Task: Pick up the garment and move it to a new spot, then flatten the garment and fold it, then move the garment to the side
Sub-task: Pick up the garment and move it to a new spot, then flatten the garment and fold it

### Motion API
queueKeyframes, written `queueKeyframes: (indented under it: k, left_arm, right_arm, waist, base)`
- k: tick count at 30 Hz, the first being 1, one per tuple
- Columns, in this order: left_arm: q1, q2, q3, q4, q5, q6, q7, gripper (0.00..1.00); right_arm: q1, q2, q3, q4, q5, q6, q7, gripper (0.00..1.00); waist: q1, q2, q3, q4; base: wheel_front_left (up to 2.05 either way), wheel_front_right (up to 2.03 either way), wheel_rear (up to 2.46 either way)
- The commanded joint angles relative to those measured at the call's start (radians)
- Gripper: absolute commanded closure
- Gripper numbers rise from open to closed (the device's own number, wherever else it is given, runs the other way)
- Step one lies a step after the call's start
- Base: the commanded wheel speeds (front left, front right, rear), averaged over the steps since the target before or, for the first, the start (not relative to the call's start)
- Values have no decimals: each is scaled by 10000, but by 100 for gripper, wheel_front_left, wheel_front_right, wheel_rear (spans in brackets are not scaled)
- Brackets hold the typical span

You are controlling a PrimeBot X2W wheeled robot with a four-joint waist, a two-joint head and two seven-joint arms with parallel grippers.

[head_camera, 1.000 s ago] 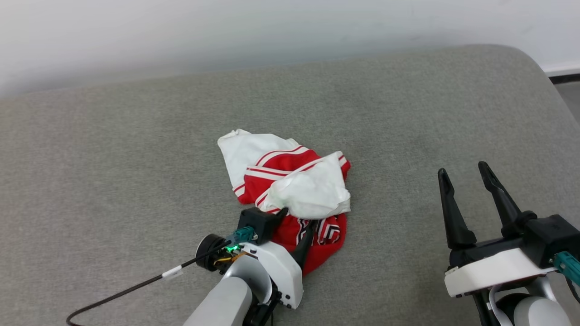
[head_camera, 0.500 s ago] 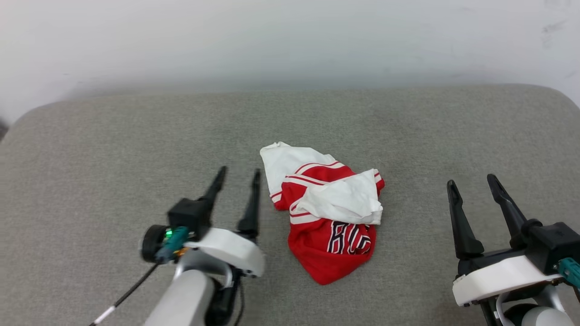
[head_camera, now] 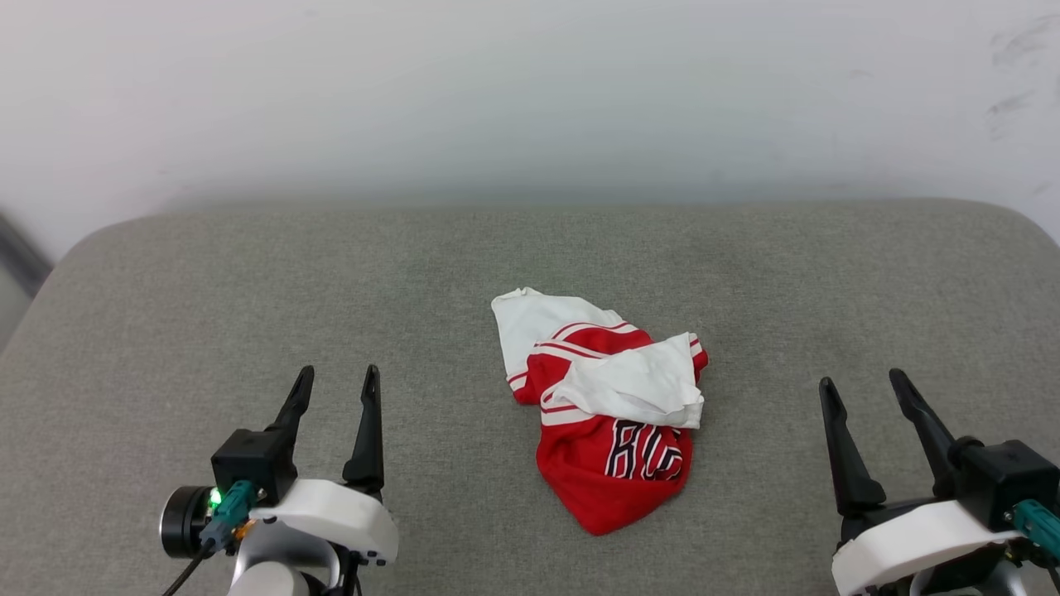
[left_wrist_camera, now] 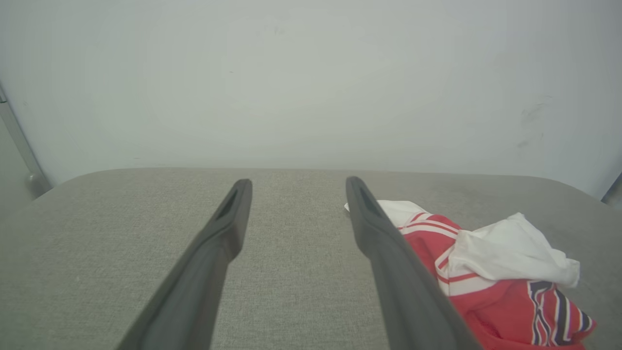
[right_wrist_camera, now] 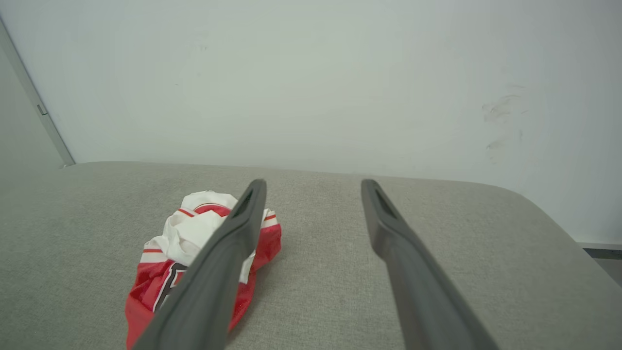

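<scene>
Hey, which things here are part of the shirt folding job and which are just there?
Part of the job: crumpled red and white garment, left end effector, right end effector, both open and empty.
Just there: gray cushion under it, white wall behind.

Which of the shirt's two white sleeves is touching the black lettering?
The nearer sleeve, crumpled across the red middle, its lower edge overlapping the lettering. The other sleeve lies at the far end, away from it.

Grey cushioned surface (head_camera: 464, 273), white wall (head_camera: 530, 91)
</scene>
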Motion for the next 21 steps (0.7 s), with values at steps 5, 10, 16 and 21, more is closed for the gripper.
queueKeyframes:
  k: [5, 10, 16, 21]
  left_arm:
    - [398, 136, -60, -292, 37, 160, 190, 0]
    - [550, 175, -115, -466, 40, 255, 343, 0]
    - [604, 189, -173, -573, 5, 321, 432, 0]
    - [432, 114, -274, -620, 20, 343, 473, 0]
  right_arm:
    - [279, 13, 31, -119, 66, -3, 107, 0]
    - [342, 13, 17, -174, 106, -3, 133, 0]
    - [391, 13, -117, -30, 273, -5, 258, 0]
    - [139, 13, -547, 579, 639, -3, 1087, 0]
  waist:
    - [1, -1, -153, -97]
    - [1, -1, -207, -148]
    - [1, -1, -205, -185]
    - [1, -1, -167, -82]
  base:
    - [0, 0, 0]
    - [0, 0, 0]
    - [0, 0, 0]
    - [0, 0, 0]
